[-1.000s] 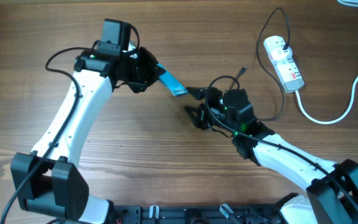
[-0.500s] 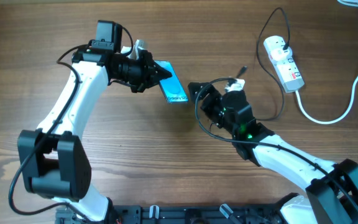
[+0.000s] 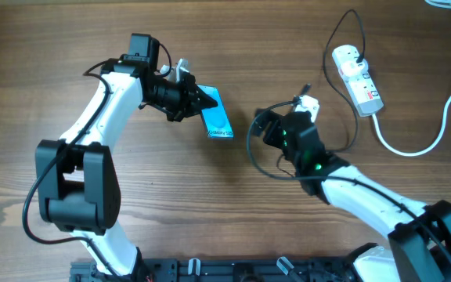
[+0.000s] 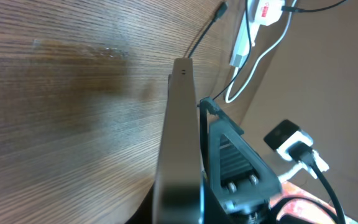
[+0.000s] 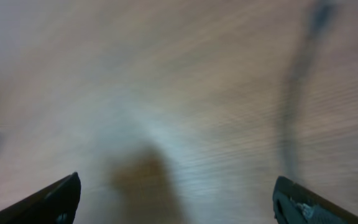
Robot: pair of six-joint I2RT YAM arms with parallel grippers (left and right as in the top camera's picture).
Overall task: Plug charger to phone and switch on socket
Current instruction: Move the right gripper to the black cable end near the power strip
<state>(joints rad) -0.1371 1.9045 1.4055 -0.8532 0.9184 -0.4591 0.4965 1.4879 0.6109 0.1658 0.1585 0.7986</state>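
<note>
- Overhead: your left gripper [image 3: 196,99] is clamped on the phone [image 3: 218,117] at mid-bench, long axis running far to near, turquoise screen showing. The charger [image 3: 307,88] tip lies towards the far-right corner from your right gripper [image 3: 258,125], the nearer one.
- Left wrist: the phone [image 4: 179,143] shows edge-on, a thin grey slab.
- Right wrist: blurred; fingers [image 5: 55,199] apart, empty.

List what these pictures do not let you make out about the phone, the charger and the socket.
1. Overhead: the socket is too small to tell whether its switch is on.
2. Left wrist: the phone shows edge-on, so its screen is hidden. The frame's top edge cuts off the socket.
3. Right wrist: motion blur leaves the charger a dark smear, and its tip cannot be made out.
</note>
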